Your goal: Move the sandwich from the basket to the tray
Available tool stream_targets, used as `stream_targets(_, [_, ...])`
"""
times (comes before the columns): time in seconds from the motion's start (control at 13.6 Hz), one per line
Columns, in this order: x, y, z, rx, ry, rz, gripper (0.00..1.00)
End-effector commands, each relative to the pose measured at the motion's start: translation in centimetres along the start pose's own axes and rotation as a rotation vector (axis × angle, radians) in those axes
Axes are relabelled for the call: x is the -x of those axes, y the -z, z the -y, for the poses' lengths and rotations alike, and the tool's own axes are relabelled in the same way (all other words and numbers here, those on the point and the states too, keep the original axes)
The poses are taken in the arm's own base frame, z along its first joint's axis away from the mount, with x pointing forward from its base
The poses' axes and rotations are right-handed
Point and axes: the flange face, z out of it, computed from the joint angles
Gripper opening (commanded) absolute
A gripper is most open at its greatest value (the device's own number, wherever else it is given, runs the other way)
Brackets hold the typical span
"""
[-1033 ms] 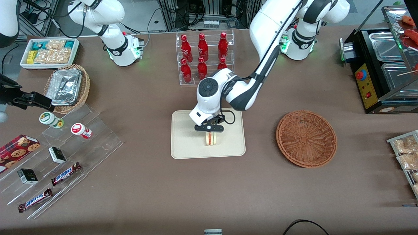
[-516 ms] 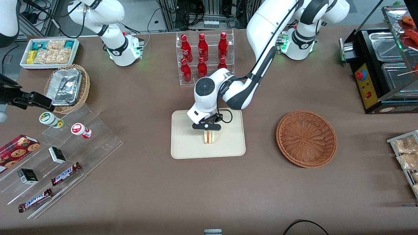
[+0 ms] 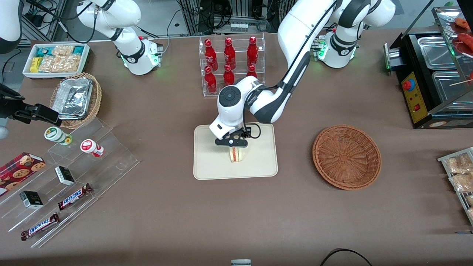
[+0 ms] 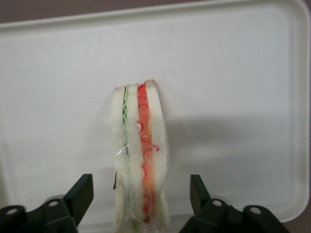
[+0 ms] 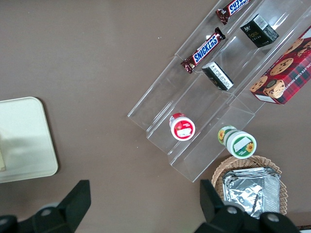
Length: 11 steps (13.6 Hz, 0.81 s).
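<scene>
The sandwich (image 3: pixel 236 155) stands on its edge near the middle of the cream tray (image 3: pixel 210 164). Its red and green filling faces up in the left wrist view (image 4: pixel 141 145). My left gripper (image 3: pixel 232 146) hangs just above it and is open. Its black fingers (image 4: pixel 80 194) straddle the sandwich with a clear gap of tray (image 4: pixel 233 73) on each side. The reddish-brown basket (image 3: pixel 346 157) sits beside the tray toward the working arm's end and holds nothing.
A clear rack of red bottles (image 3: pixel 231 61) stands farther from the front camera than the tray. Clear acrylic steps (image 3: pixel 74 173) with snack bars and cups, a tan wicker basket with foil containers (image 3: pixel 75 99) and a white snack tray (image 3: pixel 55 59) lie toward the parked arm's end. A black machine (image 3: pixel 428 81) is at the working arm's end.
The gripper and the sandwich under it have shifted slightly toward the parked arm's end and a little farther from the front camera, staying over the tray.
</scene>
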Motion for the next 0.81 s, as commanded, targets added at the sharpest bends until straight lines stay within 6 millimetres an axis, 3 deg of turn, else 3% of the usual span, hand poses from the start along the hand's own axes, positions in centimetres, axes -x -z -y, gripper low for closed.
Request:
stream_targets(0.0, [-0.4,5.6,0.6,-0.004,0.054,-0.019,0.99])
stream_targets(0.22, [-2.5,11.4,4.4,-0.024,0.183,-0.017,0.99])
stream_targets(0.52, [-6.0,18.9,12.6,-0.051,0.360,-0.023,0.99])
stream_targets(0.66, [-6.5,21.7,16.1,-0.075,0.347,0.002,0.99])
stream_targets(0.74, [-7.1,23.1,18.9,-0.089,0.341,0.021,0.99])
